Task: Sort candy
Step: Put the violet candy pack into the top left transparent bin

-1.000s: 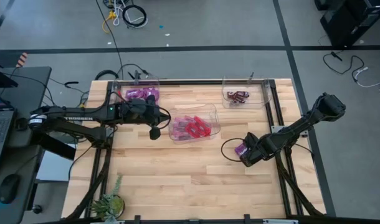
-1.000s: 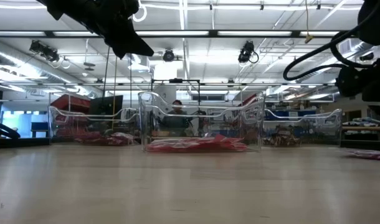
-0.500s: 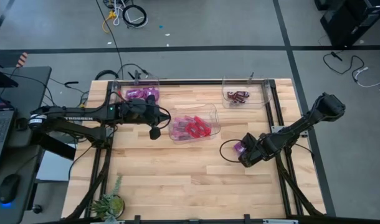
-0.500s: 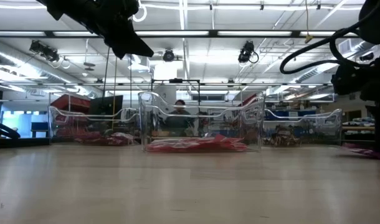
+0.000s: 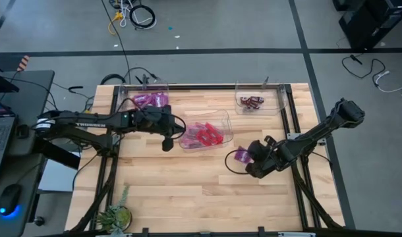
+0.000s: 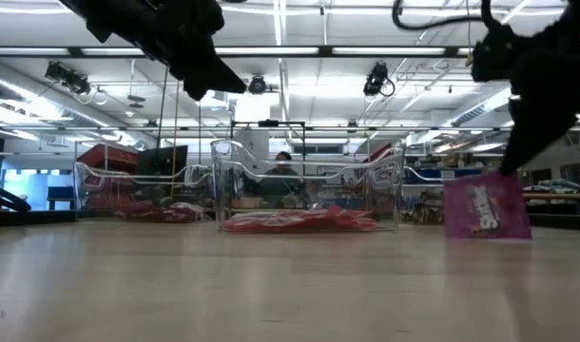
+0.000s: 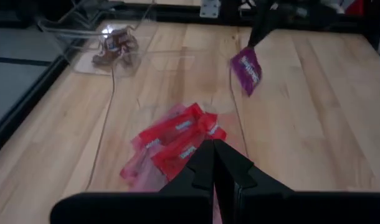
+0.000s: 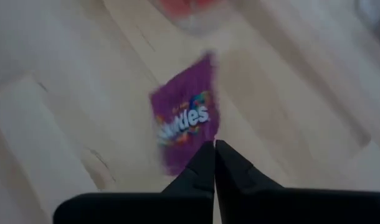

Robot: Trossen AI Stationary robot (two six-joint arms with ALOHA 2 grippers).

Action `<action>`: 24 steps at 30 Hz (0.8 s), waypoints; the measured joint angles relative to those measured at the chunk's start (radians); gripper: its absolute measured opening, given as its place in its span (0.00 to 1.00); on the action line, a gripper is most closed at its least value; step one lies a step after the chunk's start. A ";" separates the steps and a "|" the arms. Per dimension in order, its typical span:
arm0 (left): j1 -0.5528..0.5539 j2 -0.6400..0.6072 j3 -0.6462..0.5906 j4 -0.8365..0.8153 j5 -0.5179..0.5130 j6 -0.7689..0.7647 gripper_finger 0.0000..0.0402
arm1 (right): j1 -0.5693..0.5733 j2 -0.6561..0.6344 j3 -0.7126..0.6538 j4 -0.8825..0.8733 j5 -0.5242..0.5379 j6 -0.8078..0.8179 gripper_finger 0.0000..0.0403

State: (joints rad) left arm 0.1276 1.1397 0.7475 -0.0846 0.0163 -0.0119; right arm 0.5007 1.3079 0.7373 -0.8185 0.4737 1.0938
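Note:
My right gripper (image 5: 249, 160) is shut on a purple candy packet (image 8: 182, 127) over the table's right half, near the middle bin; the low view shows the packet (image 6: 487, 207) too. Red candy (image 7: 171, 144) lies in the clear middle bin (image 5: 222, 123). More purple candy (image 5: 150, 100) lies in the far left bin and brown candy (image 5: 252, 102) in the far right bin. My left gripper (image 5: 167, 143) hovers shut and empty at the middle bin's left edge, above the table. My right gripper pinches the purple packet by one corner at its edge (image 8: 201, 153) between its two fingers. The fingers slant down from the table's right side. The packet hangs upright below the fingers (image 6: 518, 152), lifted clear of the table, its printed face showing.
Three clear plastic bins stand on the table's far half. Cables trail from both arms over the wood. A small plant (image 5: 115, 214) stands at the near left corner. Bare wood stretches across the near half of the table (image 5: 188, 191).
My right gripper has shut on the purple packet, risen and gone a little toward the table's left, rolling its wrist. The packet, which lay flat on the table, is now lifted clear and hangs upright.

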 joint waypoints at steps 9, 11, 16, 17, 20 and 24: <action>-0.010 0.082 0.000 0.215 0.064 0.000 0.01 | -0.006 0.000 0.122 0.002 0.175 -0.184 0.00; -0.013 0.112 0.000 0.284 0.154 -0.004 0.01 | -0.006 0.000 0.143 0.011 0.215 -0.234 0.00; -0.028 0.205 0.000 0.403 0.220 0.031 0.03 | -0.006 -0.001 0.178 0.062 0.272 -0.356 0.00; -0.032 0.230 0.000 0.428 0.219 0.044 0.05 | -0.006 -0.001 0.183 0.079 0.280 -0.383 0.00; -0.046 0.306 0.000 0.525 0.226 0.057 0.11 | -0.006 -0.001 0.202 0.112 0.311 -0.445 0.00; -0.061 0.395 0.000 0.685 0.237 0.053 0.22 | -0.006 -0.001 0.225 0.164 0.338 -0.533 0.00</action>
State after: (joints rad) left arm 0.0667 1.5344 0.7475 0.6004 0.2532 0.0410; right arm 0.4950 1.3071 0.9622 -0.6545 0.8118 0.5612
